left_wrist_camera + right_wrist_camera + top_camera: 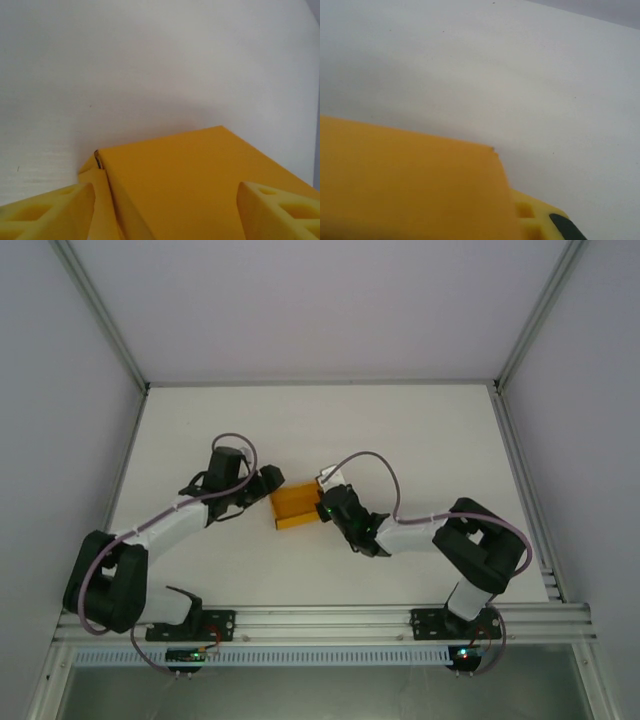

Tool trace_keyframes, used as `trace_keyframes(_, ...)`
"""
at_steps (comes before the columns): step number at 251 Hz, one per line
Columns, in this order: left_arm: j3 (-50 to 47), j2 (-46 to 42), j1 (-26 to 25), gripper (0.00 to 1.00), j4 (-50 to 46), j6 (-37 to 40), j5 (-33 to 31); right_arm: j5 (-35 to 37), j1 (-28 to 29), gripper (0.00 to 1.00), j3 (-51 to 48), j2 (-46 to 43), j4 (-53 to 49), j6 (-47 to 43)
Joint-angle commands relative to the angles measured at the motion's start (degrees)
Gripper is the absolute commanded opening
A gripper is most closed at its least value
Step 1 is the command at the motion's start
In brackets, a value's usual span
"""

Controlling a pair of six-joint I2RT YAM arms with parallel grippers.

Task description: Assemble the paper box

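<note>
The paper box (294, 506) is an orange-yellow folded card lying mid-table between both arms. My left gripper (272, 481) is at its far-left corner. In the left wrist view its yellow fingers (50, 212) stand wide apart over the paper box (185, 175), the right one above the top face, the left one beside a loose side flap (102, 200). My right gripper (325, 506) is at the box's right end. In the right wrist view a card panel (410, 185) lies against the one visible finger (535, 217) and hides the other.
The white table (400, 430) is bare around the box, with grey enclosure walls on three sides and an aluminium rail (320, 620) along the near edge. The right arm's cable (385, 465) loops above the table behind the box.
</note>
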Motion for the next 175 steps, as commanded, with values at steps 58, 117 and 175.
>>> trace_keyframes(58, -5.03, 3.59, 0.42, 0.64, 3.17, -0.27, 1.48, -2.34, 2.14, 0.34, -4.46, -5.45, -7.29, 0.69)
trace_keyframes(117, -7.46, 4.01, 0.6, 0.56, 5.26, 0.17, -0.05, -6.84, 1.91, 0.6, -9.22, -15.62, -20.49, 7.95)
trace_keyframes(175, -7.99, 7.37, 0.81, 0.4, 7.8, 1.41, 0.36, -10.94, -3.97, 0.9, -14.04, -24.68, -26.52, 9.6)
